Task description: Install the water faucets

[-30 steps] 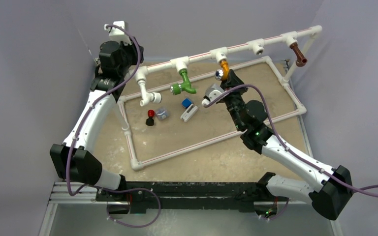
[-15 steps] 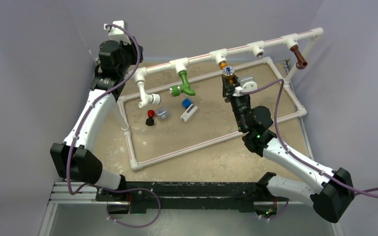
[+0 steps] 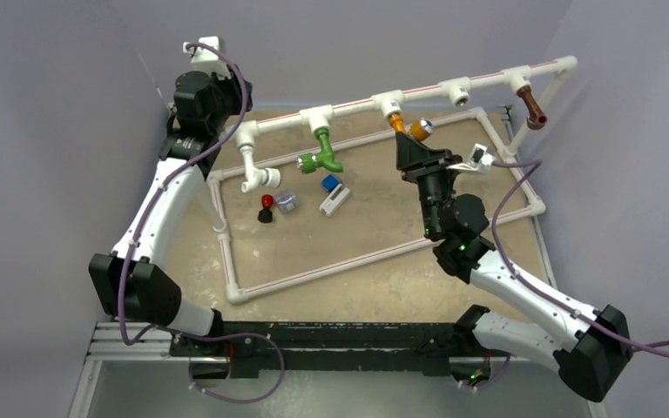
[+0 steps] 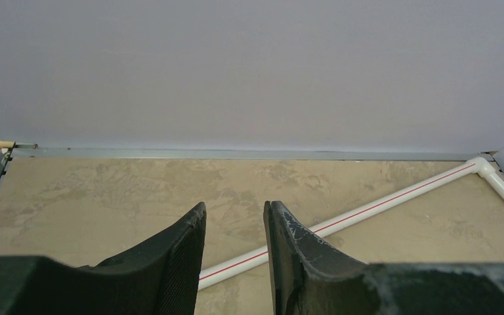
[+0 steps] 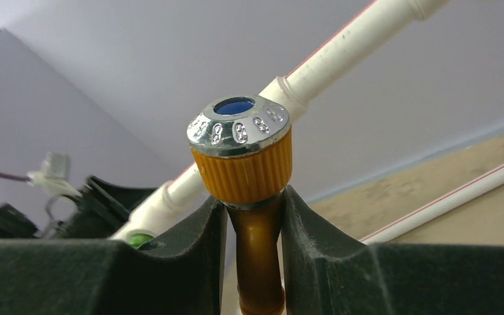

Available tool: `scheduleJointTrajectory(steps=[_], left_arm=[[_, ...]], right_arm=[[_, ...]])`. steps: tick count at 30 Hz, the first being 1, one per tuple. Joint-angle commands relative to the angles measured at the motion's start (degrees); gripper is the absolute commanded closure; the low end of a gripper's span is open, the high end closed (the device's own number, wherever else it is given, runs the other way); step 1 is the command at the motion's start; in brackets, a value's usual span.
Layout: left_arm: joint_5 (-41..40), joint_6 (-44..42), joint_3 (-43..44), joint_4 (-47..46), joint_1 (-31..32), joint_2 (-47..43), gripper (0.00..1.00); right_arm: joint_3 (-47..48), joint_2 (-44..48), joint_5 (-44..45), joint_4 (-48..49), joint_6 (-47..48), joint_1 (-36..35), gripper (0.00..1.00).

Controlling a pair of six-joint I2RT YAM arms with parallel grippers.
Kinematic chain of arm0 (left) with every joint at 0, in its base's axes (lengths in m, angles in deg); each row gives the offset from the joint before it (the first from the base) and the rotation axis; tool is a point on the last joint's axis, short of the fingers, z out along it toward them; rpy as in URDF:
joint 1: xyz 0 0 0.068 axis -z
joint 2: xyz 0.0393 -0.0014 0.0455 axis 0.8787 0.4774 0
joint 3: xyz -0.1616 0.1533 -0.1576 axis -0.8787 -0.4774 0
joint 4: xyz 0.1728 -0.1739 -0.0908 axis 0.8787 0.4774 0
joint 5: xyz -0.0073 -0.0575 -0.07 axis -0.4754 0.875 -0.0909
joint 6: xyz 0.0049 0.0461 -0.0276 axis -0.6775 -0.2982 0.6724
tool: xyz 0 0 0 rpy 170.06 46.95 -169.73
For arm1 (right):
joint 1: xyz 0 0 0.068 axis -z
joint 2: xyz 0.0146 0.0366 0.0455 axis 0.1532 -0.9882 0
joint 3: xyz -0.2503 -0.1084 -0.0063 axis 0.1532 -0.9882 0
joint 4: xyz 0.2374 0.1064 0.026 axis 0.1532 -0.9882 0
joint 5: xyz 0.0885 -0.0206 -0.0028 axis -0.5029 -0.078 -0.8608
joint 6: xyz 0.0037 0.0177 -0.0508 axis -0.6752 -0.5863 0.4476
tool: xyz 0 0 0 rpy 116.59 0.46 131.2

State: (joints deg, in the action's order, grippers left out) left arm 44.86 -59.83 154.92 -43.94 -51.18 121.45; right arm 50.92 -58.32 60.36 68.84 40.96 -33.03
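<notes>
Three water faucets hang from tees on the raised white pipe (image 3: 348, 103). The green one (image 3: 324, 148) is at the left and the brown one (image 3: 533, 106) at the far right. Between them is the orange faucet (image 3: 398, 123) with its silver cap (image 3: 421, 129) pointing right. My right gripper (image 3: 409, 144) is shut on it. In the right wrist view the fingers (image 5: 254, 197) squeeze the amber stem just below the ribbed orange knob (image 5: 243, 170). My left gripper (image 4: 235, 207) hovers at the back left, jaws a little apart with only the table between them.
Inside the white pipe frame (image 3: 340, 261) on the table lie a red-and-black knob (image 3: 266, 207), a small grey part (image 3: 287, 201) and a blue-and-white piece (image 3: 333, 193). A white elbow branch (image 3: 257, 170) hangs at the left. One tee socket (image 3: 457, 87) is bare.
My right wrist has rolled while on the orange faucet, swinging its silver cap from the left side round to the right. The left arm has stayed still.
</notes>
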Motion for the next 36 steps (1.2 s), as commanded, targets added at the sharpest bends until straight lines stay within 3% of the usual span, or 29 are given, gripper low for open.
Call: scheduleJointTrajectory(steps=[1,10,16,22,25,31,36], left_arm=[[1.2,0.1,-5.4,12.4,0.5,5.4,0.63],[0.6,-0.1,-5.4,12.6,0.5,5.3,0.63],[0.5,-0.2,-5.4,12.5,0.5,5.4,0.63],[0.5,-0.1,-5.3,12.5,0.5,5.3,0.63],[0.5,-0.1,-5.3,12.6,0.5,5.1,0.63],[0.5,-0.2,-5.4,12.5,0.5,5.1,0.63],[0.6,-0.1,-5.4,12.5,0.5,5.3,0.63]], right_arm=[[-1.2,3.8,-3.3,6.3,-30.3,-2.8,1.00],[-3.2,3.1,-2.4,0.0,-61.8,-2.8,1.00],[-2.0,2.0,-0.6,-3.8,-67.1,-2.9,1.00],[-3.5,3.4,-0.1,-6.6,-64.5,-2.8,0.57],[-4.1,4.4,0.0,-7.9,-61.9,-2.9,0.41],[-5.0,7.7,0.4,-11.8,-54.7,-2.8,0.23],[-5.2,12.6,1.4,-17.1,-45.1,-2.8,0.18]])
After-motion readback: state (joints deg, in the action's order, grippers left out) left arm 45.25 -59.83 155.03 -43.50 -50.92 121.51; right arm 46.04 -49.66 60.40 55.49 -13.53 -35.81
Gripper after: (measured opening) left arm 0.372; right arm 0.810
